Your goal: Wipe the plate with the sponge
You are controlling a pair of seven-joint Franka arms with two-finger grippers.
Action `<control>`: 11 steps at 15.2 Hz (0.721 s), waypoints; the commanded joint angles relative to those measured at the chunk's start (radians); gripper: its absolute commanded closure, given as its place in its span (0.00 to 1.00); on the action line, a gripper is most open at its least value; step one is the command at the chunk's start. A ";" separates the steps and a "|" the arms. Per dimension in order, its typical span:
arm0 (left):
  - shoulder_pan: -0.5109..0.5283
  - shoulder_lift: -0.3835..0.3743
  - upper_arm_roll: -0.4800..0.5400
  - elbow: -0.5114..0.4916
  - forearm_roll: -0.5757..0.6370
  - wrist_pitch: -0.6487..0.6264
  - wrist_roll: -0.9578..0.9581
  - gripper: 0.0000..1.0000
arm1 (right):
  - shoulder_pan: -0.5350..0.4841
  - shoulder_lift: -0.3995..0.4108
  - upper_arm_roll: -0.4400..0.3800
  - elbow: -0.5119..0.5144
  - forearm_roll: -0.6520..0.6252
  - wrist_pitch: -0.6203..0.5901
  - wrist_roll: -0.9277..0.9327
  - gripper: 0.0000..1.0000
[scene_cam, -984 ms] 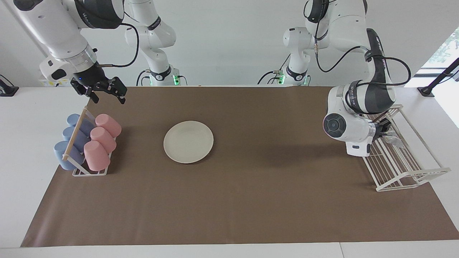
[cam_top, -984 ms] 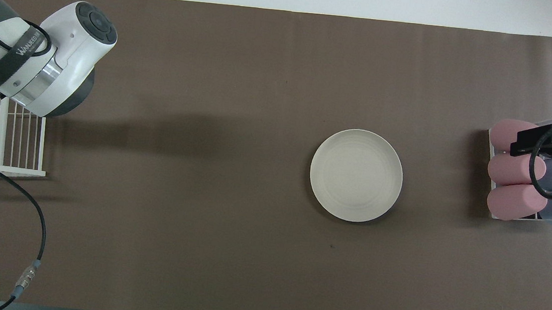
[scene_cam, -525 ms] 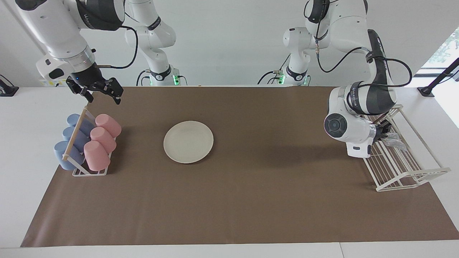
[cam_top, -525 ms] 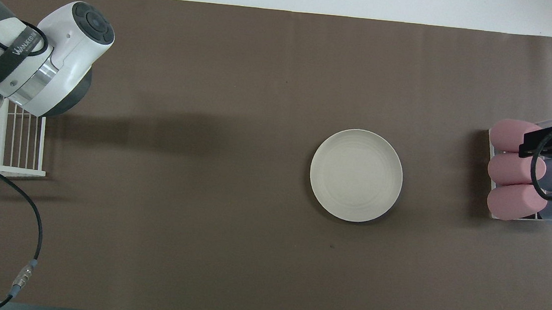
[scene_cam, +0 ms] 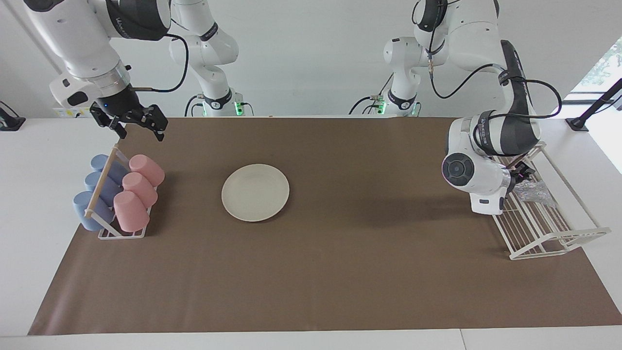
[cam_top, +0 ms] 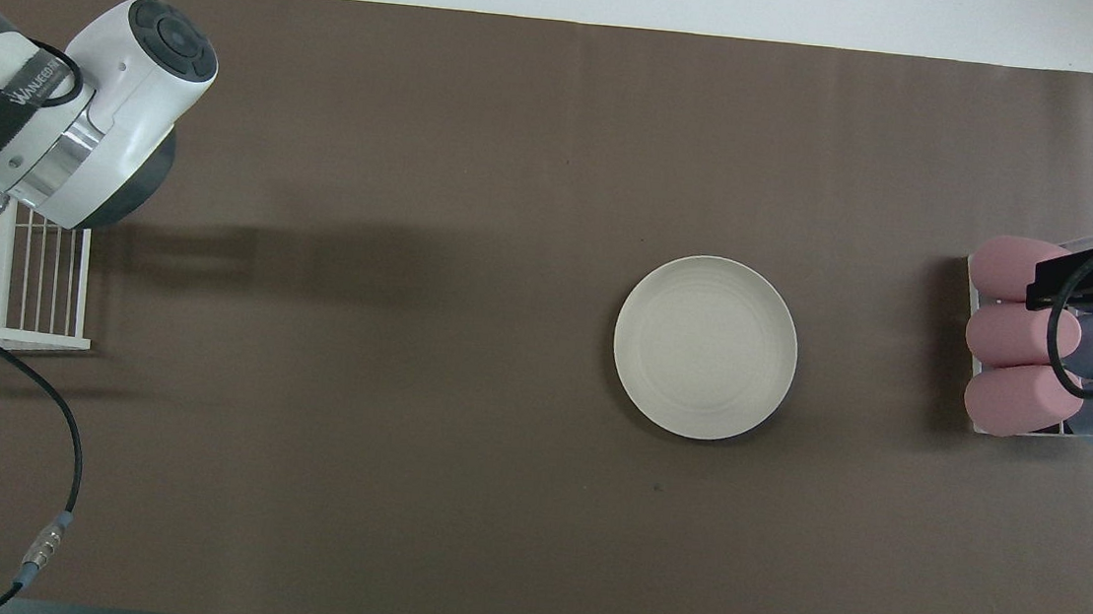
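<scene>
1. The plate (scene_cam: 255, 192) lies flat on the brown mat (scene_cam: 340, 272) covering the table (scene_cam: 29, 204), a little toward the right arm's end of it. Its face is bare and nothing touches it.
2. The sponge (scene_cam: 532, 193), a crinkled silvery wad, rests on the white wire rack (scene_cam: 551, 228) at the left arm's end of the table, well apart from the plate. In the facing view it sits at about three o'clock from the plate.
3. Only open mat lies between plate and sponge.
4. At about nine o'clock from the plate in the facing view stands a cup holder (scene_cam: 108, 204) with a wooden bar. It carries three pink cups (scene_cam: 138, 189) on the plate's side and three blue cups (scene_cam: 97, 187) on the outer side.
5. The left hand (scene_cam: 521, 175) is down at the wire rack, right against the sponge at its ten o'clock side. The arm's bulky wrist hides most of it, so it cannot be told whether the fingers are spread or clamped, nor whether they grip the sponge.
6. The right hand (scene_cam: 138, 127) hangs in the air over the mat's edge, above the middle of the cup holder. Its fingers (scene_cam: 159, 134) are spread apart and hold nothing, and that arm waits.
</scene>
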 commanded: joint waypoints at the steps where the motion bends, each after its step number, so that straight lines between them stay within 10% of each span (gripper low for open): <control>1: 0.036 -0.065 -0.001 0.013 -0.131 0.054 0.011 0.00 | -0.003 -0.005 0.006 -0.002 -0.011 0.001 -0.022 0.00; 11: 0.119 -0.251 0.003 0.111 -0.750 0.038 0.207 0.00 | 0.002 -0.008 0.009 -0.010 -0.009 0.001 -0.005 0.00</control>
